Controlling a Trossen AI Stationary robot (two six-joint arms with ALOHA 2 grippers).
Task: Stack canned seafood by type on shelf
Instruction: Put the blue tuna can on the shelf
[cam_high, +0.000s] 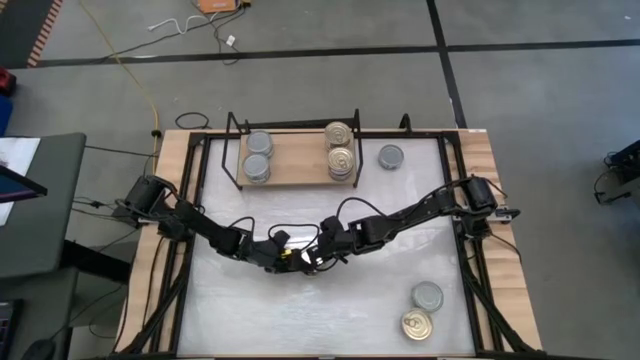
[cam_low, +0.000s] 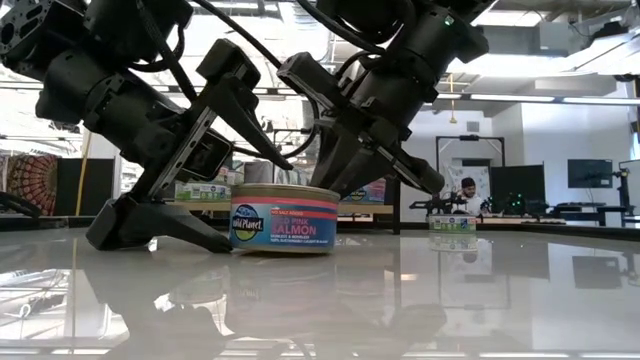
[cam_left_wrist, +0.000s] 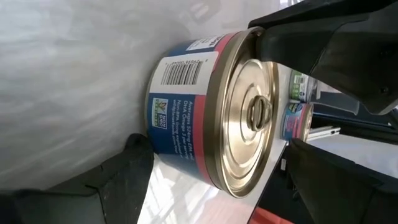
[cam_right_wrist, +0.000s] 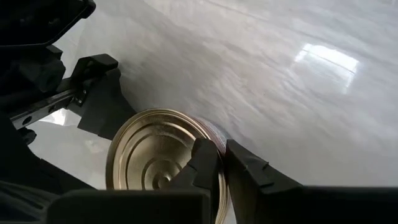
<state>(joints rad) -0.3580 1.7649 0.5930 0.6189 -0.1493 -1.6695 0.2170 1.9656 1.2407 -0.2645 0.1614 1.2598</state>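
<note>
A salmon can (cam_low: 285, 218) with a blue and pink label and a gold ring-pull top (cam_left_wrist: 249, 112) stands flat on the white table at mid-table. My right gripper (cam_right_wrist: 222, 158) is slightly open at its rim, coming from the table's right. My left gripper (cam_low: 215, 175) is open at the can's left side. Its lower finger (cam_low: 150, 228) lies on the table and its upper finger (cam_low: 240, 105) slants above the can's top. In the high view both grippers (cam_high: 300, 255) hide the can. On the shelf (cam_high: 295, 178) stand grey cans (cam_high: 258, 156) at the left and gold cans (cam_high: 341, 150) at the right. My right gripper straddles the can's top rim (cam_right_wrist: 214, 134), not yet closed on it, on the side toward the table's right. One finger (cam_right_wrist: 204, 160) is on the gold top and the other finger (cam_right_wrist: 249, 169) is outside on the wall. The fingers slant down from above and the right. The can's bottom rests on the table. My left gripper: I cannot tell whether its lower finger (cam_left_wrist: 121, 177) touches the can's wall.
A grey can (cam_high: 390, 156) stands on the table just right of the shelf. A grey can (cam_high: 427, 296) and a gold can (cam_high: 417, 325) stand near the table's near right corner. People and desks show in the room beyond the far edge.
</note>
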